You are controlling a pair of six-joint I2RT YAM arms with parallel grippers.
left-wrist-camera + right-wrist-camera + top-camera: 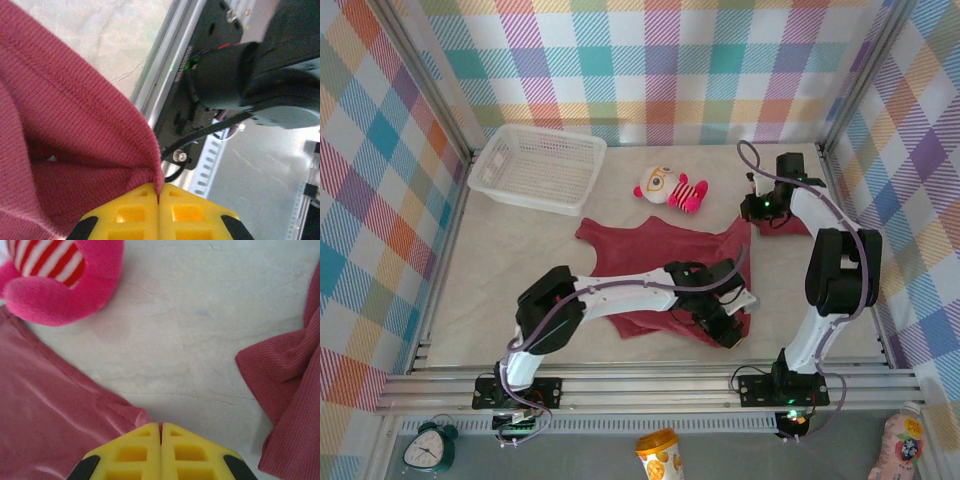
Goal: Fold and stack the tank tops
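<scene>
Across the middle of the table (pixel 470 290), a dark red tank top (pixel 655 255), spread mostly flat, rumpled at its near right corner. At that corner, the left gripper (pixel 728 332), on the end of an arm stretched in from the left over the cloth's near edge. Seen from the left wrist: yellow fingers (pixel 130 215) pressed together with no gap. Pinched in the seam between them, a folded edge of the ribbed red cloth, draped away up and to the left. Beyond it, the metal rail (pixel 157 75) along the table's near edge and the black base of the right arm (pixel 225 80).

At the far right corner of the same tank top, the right gripper (pixel 753 215), pointing down at the table. Seen from the right wrist: fingers likewise closed tip to tip, with the cloth's hem running right up against the left one. Hard to tell from here: cloth nipped between the tips, or merely touched.

Just right of that gripper, across a strip of bare table, the second tank top (pixel 287 390), bunched in folds beside the right arm.

Just past the spread cloth's far edge, a striped plush doll (pixel 670 188) lying on its side. Farther left, in the far left corner, a white plastic basket (pixel 538 168). In front of the rail, off the table: an alarm clock (pixel 428 447), a cup (pixel 660 455) and a bottle (pixel 905 440).
</scene>
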